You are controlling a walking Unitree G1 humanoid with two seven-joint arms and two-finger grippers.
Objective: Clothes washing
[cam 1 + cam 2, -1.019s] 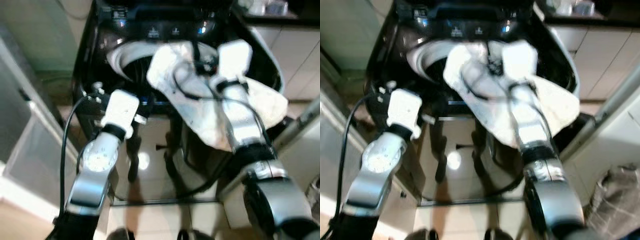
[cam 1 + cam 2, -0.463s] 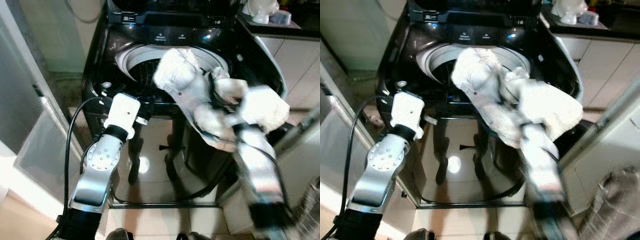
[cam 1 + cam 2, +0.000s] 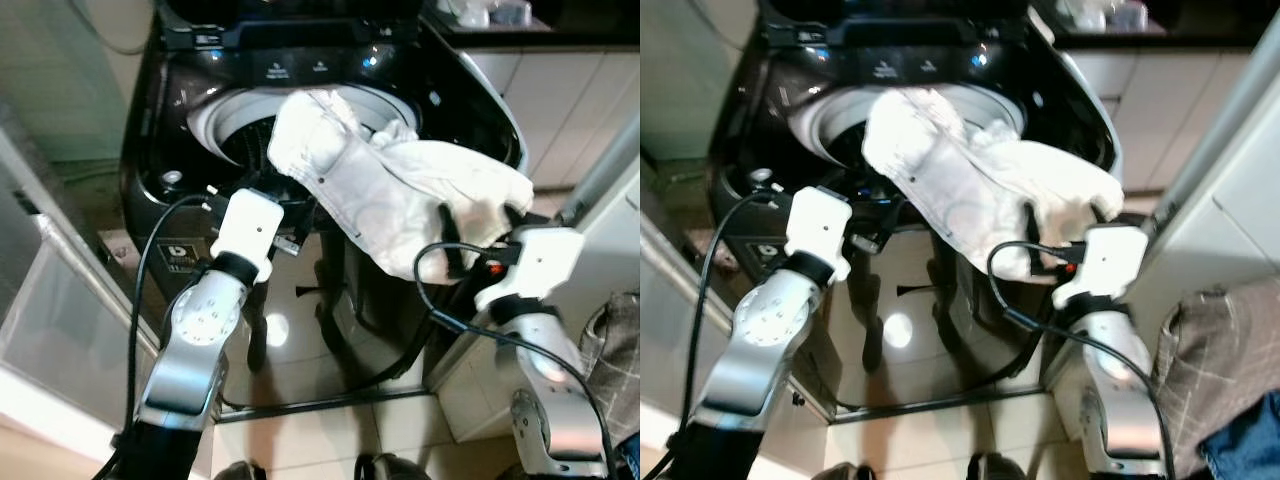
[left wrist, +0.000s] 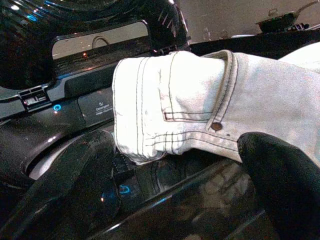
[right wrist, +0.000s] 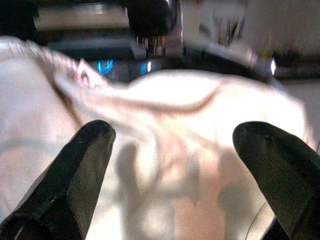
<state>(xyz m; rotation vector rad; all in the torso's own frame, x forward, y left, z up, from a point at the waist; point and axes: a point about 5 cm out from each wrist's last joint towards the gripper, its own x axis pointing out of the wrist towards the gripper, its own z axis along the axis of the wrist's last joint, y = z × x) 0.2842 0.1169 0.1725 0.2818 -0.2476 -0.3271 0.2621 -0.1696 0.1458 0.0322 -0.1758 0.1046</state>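
White jeans are lying draped over the washer rim, half loaded; both tools, left and right, are gaping open, gripping nothing.

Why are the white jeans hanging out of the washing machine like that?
The white jeans aren't fully in. One end sits over the drum, but most drapes across the washing machine front rim, hanging down outside. Both grippers, left and right, are open.

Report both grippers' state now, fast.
Left gripper: open, empty, at the black washing machine's front edge.
Right gripper: open, facing the white denim garment, gripping nothing.
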